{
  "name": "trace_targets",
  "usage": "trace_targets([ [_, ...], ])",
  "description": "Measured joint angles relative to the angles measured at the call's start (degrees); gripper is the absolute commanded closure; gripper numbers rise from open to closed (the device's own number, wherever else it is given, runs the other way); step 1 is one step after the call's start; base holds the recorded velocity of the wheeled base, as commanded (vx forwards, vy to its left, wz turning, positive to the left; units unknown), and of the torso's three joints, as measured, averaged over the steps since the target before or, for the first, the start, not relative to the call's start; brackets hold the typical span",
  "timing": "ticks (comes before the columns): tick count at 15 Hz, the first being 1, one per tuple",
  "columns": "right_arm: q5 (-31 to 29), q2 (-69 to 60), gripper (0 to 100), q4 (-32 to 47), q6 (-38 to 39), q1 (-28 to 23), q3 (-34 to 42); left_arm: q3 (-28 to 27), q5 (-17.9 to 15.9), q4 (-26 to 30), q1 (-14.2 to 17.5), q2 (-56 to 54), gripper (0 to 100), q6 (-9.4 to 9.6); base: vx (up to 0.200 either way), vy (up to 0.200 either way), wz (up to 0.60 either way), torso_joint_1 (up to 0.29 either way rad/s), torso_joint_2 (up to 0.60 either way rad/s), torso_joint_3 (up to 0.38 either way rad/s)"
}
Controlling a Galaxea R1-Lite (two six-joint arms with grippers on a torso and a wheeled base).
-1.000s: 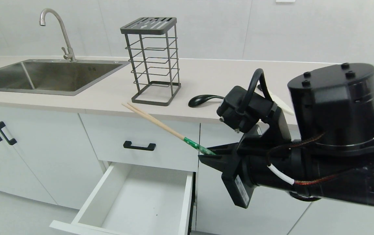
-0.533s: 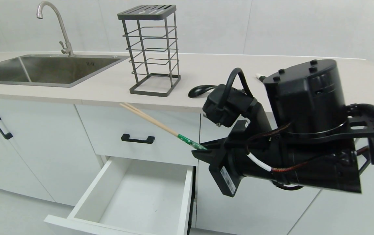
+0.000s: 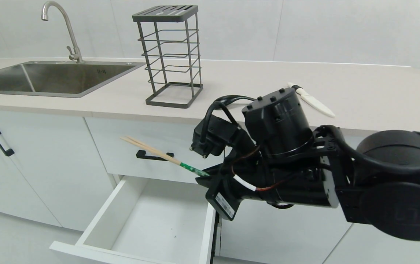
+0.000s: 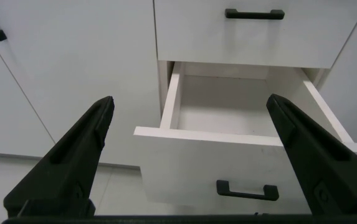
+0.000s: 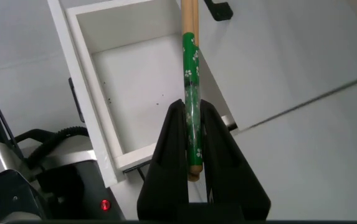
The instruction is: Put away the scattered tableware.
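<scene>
A pale counter [image 3: 360,99] runs along a tiled wall. On it are a steel sink [image 3: 30,94] with a faucet [image 3: 70,36] at ten o'clock, a wire rack [image 3: 165,13] at twelve and a white knife [image 3: 314,102] at two. Below, at seven o'clock, a white drawer [image 3: 103,216] stands pulled out.

The right gripper [image 3: 204,176] is pressed together on the green end of the chopsticks [image 3: 151,151], which point towards ten o'clock above the drawer. The left gripper [image 4: 190,101] is spread wide, holding nothing, and faces the drawer.

The arm hides part of a black spoon. The sink is cut off at nine o'clock.
</scene>
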Motion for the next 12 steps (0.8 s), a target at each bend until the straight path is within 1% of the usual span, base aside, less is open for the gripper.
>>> trace_targets([
  [4,0.1,3.8,100,0.1,0.0,-0.2,-2.0,0.0,0.0,0.0,0.0,0.0,0,0.02,0.000,0.000,0.00,0.000,0.00,0.000],
  [9,1.5,6.4,100,0.1,-0.8,-0.3,-2.3,0.0,0.0,0.0,0.0,0.0,0,0.02,0.000,0.000,0.00,0.000,0.00,0.000],
  [11,1.7,6.9,100,0.1,-1.9,-0.3,-2.4,0.0,0.0,0.0,0.0,0.0,0,0.00,0.000,0.000,0.00,0.000,0.00,0.000],
  [12,2.1,7.2,100,0.0,-3.0,-0.3,-2.4,0.0,0.0,0.0,0.0,0.0,0,0.02,0.000,0.000,0.00,-0.076,0.22,0.149],
])
